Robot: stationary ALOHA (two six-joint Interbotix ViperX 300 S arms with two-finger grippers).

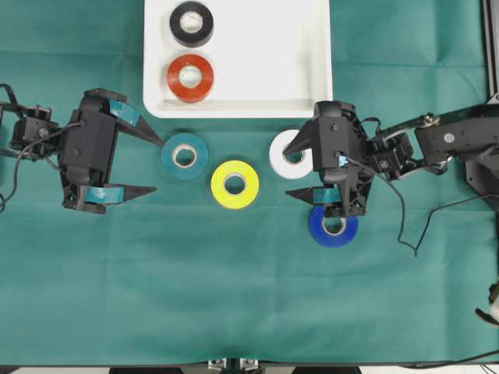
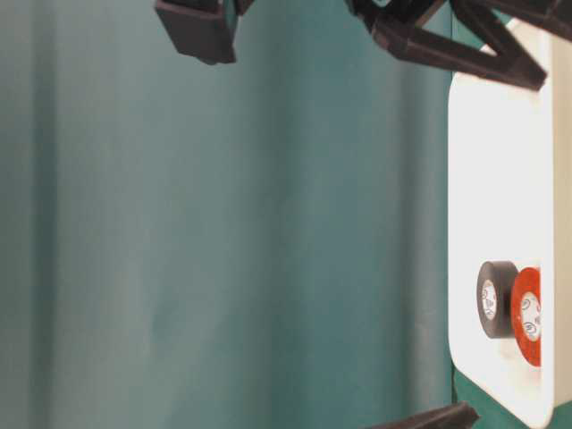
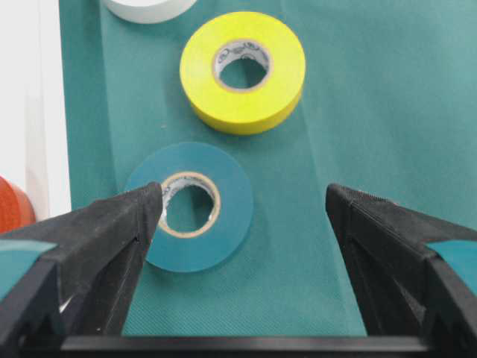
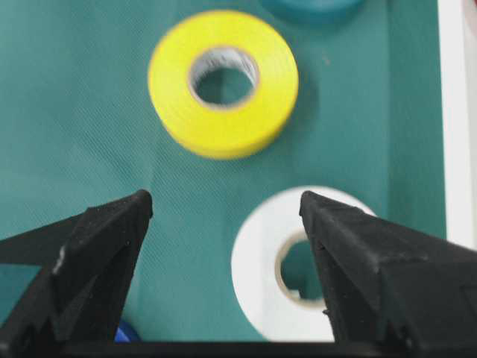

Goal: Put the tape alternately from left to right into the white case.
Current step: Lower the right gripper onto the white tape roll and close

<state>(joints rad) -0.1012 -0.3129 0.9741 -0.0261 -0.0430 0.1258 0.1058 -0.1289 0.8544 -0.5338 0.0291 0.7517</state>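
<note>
Starting at your left, the left gripper (image 1: 155,166) hangs over the green cloth (image 1: 234,296) with its fingers spread wide and nothing between them. Its upper fingertip reaches the edge of the teal roll (image 1: 185,156), which lies flat on the cloth just below the white case (image 1: 312,70). In the left wrist view the same teal roll (image 3: 189,206) sits by the left finger, partly under its tip; whether they touch, you cannot tell. Its pale cardboard core carries faint print too small to read.

Next comes the yellow roll (image 1: 235,184), flat on the cloth, a little lower and just beside the teal one. Its core also bears small grey lettering that stays illegible in both wrist views.

Above these two, inside the case near its left side, lie the black roll (image 1: 192,23) and the red roll (image 1: 190,77), the black farther in, the red nearer the front rim. From table level you see small round marks on their cores, unreadable.

Further right, the white roll (image 1: 287,158) lies on the cloth, partly covered by the right gripper (image 1: 290,171), whose fingers also stand wide apart and empty. The blue roll (image 1: 333,227) lies just below that gripper, partly hidden under it.
</note>
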